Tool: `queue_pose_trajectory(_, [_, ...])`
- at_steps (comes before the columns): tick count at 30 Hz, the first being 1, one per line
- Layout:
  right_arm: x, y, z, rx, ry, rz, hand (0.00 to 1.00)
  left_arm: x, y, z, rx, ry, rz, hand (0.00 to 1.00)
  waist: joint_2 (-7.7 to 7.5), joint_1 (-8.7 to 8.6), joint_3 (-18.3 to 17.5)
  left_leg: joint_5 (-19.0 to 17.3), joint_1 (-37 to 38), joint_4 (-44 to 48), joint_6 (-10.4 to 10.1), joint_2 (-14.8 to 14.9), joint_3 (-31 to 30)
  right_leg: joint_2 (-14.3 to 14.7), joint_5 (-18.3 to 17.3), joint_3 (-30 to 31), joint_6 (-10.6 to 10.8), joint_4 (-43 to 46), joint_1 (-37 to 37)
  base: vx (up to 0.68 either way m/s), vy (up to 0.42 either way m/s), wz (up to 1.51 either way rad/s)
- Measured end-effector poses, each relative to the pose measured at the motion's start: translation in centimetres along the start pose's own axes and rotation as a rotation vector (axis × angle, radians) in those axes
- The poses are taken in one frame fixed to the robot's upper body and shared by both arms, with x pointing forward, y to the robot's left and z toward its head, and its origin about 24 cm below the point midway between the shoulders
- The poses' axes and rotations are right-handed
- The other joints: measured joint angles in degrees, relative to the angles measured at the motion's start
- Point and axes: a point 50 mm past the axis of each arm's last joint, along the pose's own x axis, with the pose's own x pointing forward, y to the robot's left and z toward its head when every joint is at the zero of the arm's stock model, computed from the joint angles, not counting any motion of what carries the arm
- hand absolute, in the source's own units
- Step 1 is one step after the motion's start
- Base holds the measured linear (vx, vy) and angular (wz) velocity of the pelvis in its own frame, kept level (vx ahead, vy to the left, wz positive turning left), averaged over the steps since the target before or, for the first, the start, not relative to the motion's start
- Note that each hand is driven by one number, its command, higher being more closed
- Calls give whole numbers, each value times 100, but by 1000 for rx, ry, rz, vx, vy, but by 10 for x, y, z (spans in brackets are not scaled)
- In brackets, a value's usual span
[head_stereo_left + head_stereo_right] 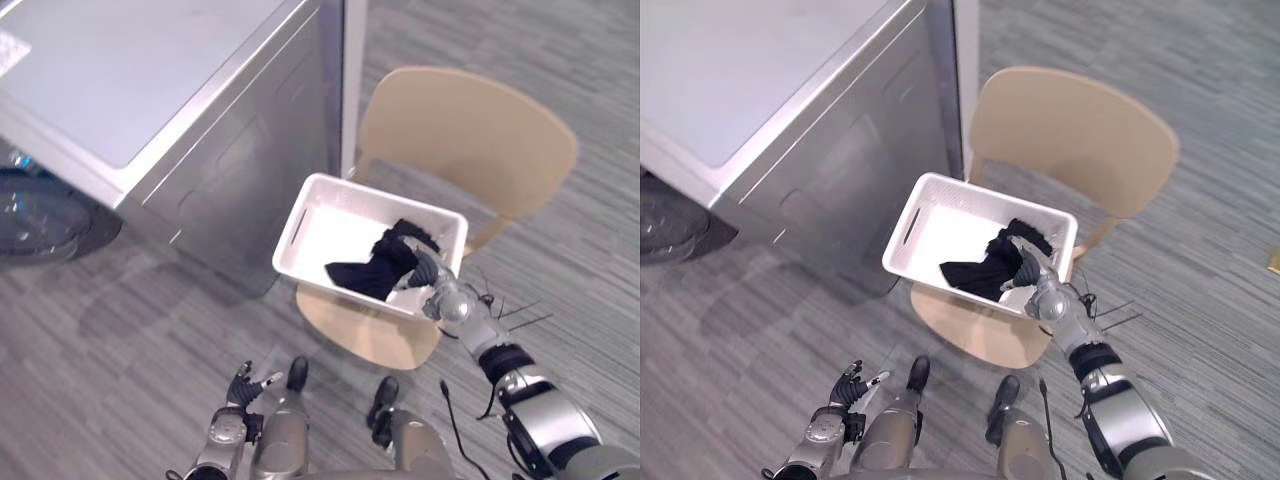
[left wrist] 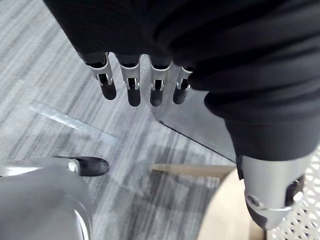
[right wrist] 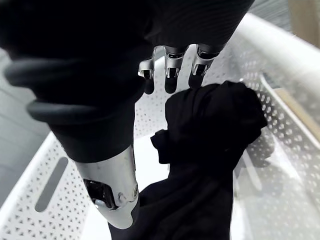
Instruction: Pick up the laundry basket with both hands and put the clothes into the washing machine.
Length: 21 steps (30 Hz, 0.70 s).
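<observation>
**Basket on chair, right hand over the cloth**

White laundry basket [image 1: 335, 225] sits on the tan chair [image 1: 470, 130], washing machine [image 1: 150, 80] at its 10 o'clock, so it's a short carry. Dark clothes [image 1: 375, 265] bunch toward the 4 o'clock corner. There the right hand [image 1: 440, 288] reaches over the rim, fingers straight, gripping nothing. Tips may be brushing the cloth, hard to call. Left hand [image 1: 238, 395] hangs low at 7 o'clock, relaxed and empty. Neither is on a handle yet.
</observation>
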Motion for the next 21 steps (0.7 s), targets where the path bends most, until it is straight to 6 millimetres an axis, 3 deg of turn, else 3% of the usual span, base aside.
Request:
queue_pose_trajectory(3, [14, -28, 5, -75, 8, -43, 0, 1, 0, 2, -2, -3, 0, 0, 108, 124, 218, 203, -257, -191, 7, 14, -130, -12, 40, -112, -29, 50, -279, -108, -31, 19])
queue_pose_trajectory(5, [22, -57, 3, -134, 50, -114, 0, 4, 1, 9, -8, -22, 4, 0, 208, 251, 361, 346, -378, -398, 6, 16, -184, -70, 40, -137, -31, 204, -539, -133, -7, 15])
queue_pose_trajectory(9, [29, -103, 8, -196, 86, -241, 0, 11, 4, 27, -32, -78, 12, 0, 326, 264, 512, 528, -639, -700, 43, 28, -208, -195, 40, -141, -28, 499, -1037, -120, 6, 6])
queue_pose_trajectory(12, [29, -121, 3, -231, 135, -289, 0, 12, 0, 36, -25, -112, -1, 0, 387, 284, 592, 562, -785, -703, 72, -33, -262, -281, 38, -154, -24, 623, -1212, -89, -1, 9])
queue_pose_trajectory(14, [23, -136, -11, -241, 198, -336, 0, 11, -8, 45, -33, -156, -15, 0, 492, 347, 644, 592, -869, -704, 80, -103, -402, -362, 12, -217, 11, 714, -1292, -47, -29, 19])
queue_pose_trajectory(19, [22, -147, -15, -245, 238, -339, 0, 12, -14, 55, -29, -198, -39, 0, 549, 414, 672, 684, -1139, -706, 75, -176, -546, -477, -61, -245, 33, 946, -1586, -33, -58, 14])
queue_pose_trajectory(20, [21, -146, -17, -247, 247, -333, 100, 12, -18, 60, -20, -212, -58, 0, 577, 414, 685, 691, -1147, -706, 78, -201, -597, -489, -92, -239, 53, 990, -1589, -18, -77, 19])
queue_pose_trajectory(21, [21, -145, -17, -247, 249, -329, 100, 12, -20, 62, -17, -220, -64, 0, 580, 420, 687, 693, -1147, -706, 78, -209, -607, -491, -104, -238, 62, 1005, -1589, -20, -82, 17])
